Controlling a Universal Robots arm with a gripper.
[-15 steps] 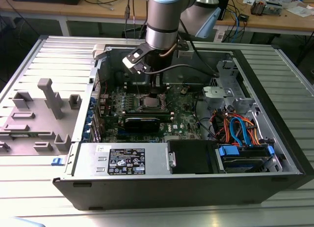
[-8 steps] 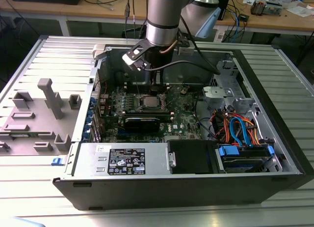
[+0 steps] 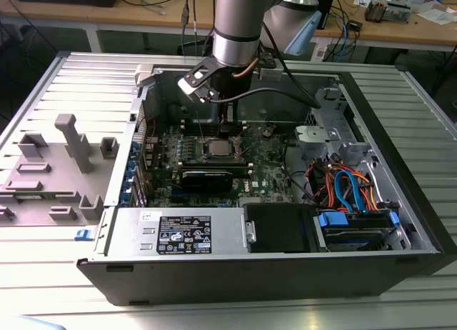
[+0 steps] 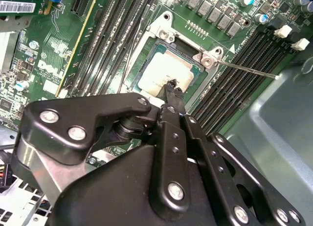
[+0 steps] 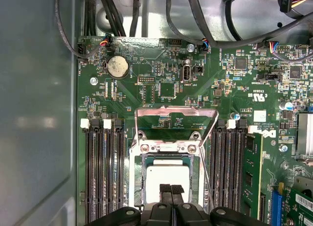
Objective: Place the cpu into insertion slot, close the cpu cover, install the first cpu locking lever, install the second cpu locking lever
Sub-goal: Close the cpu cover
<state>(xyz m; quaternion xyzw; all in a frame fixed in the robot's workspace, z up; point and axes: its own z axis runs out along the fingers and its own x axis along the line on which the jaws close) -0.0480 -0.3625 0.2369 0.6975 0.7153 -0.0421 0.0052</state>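
The cpu [image 5: 167, 176] lies flat in the insertion slot [image 5: 138, 187], its silvery-tan top also showing in the second wrist view [image 4: 159, 72]. The cpu cover [image 5: 176, 111] stands raised on its hinge at the socket's far side. My gripper [image 5: 171, 189] is shut, its two black fingertips pressed together with nothing between them, right over the chip's near edge; the tips also meet over the chip in the second wrist view [image 4: 171, 85]. A thin metal locking lever [image 4: 244, 67] sticks out unlatched beside the socket. In the exterior view the arm [image 3: 235, 30] reaches down into the open computer case above the socket [image 3: 216, 148].
Long black memory slots [image 5: 100, 177] flank the socket on both sides. Black cables [image 5: 112, 13] hang along the case wall beyond the board. A drive bay with blue and orange cables [image 3: 350, 191] fills the case at the exterior view's right. A grey fixture [image 3: 68, 158] lies outside at the left.
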